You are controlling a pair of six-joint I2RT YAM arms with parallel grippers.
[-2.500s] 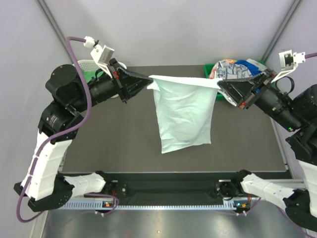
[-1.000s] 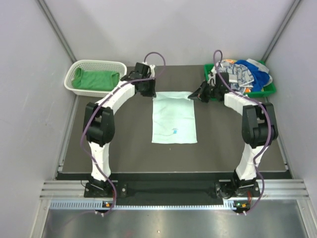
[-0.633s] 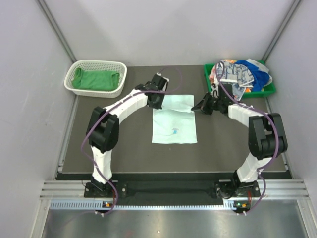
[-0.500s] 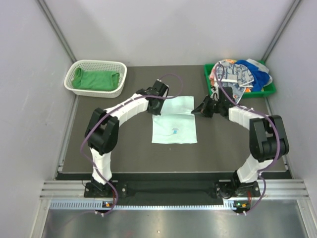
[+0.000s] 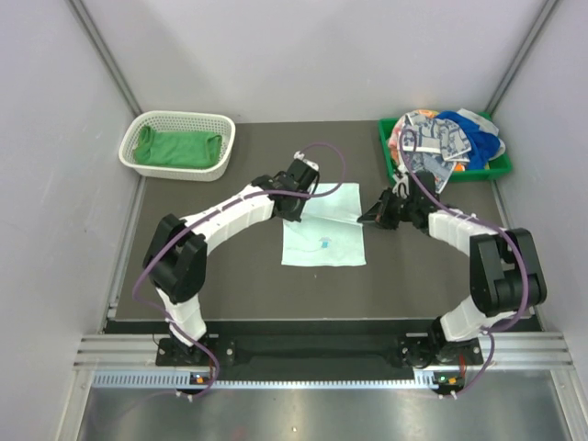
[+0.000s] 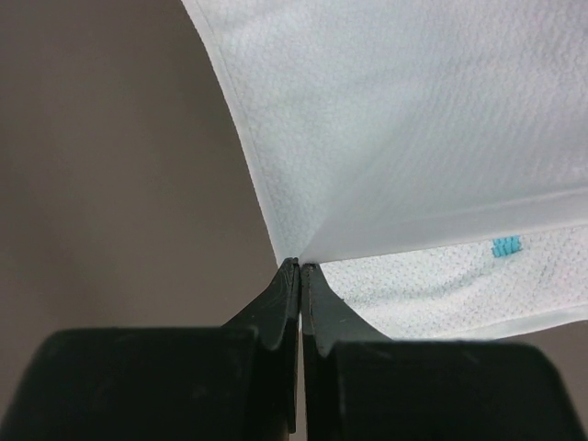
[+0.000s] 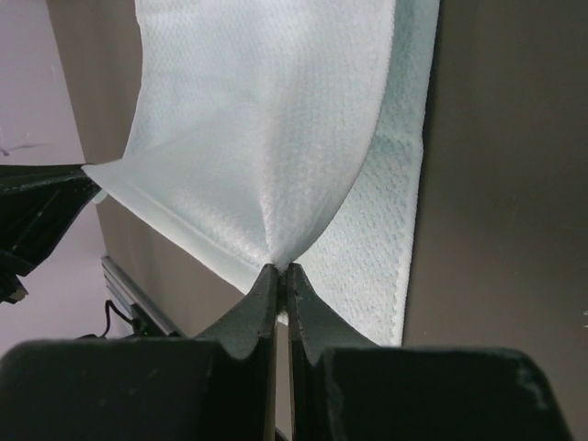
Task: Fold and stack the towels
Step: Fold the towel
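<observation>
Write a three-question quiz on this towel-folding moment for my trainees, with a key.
1. True or false: the left claw and the right claw both pinch the pale mint cloth towel.
2. What lies in the white mesh plastic basket? A) bright green towel B) royal blue towel C) nothing
3. Fill in: the heap of mixed-colour towels sits in the far-right ____.

Key: 1 true; 2 A; 3 green plastic tray.
</observation>
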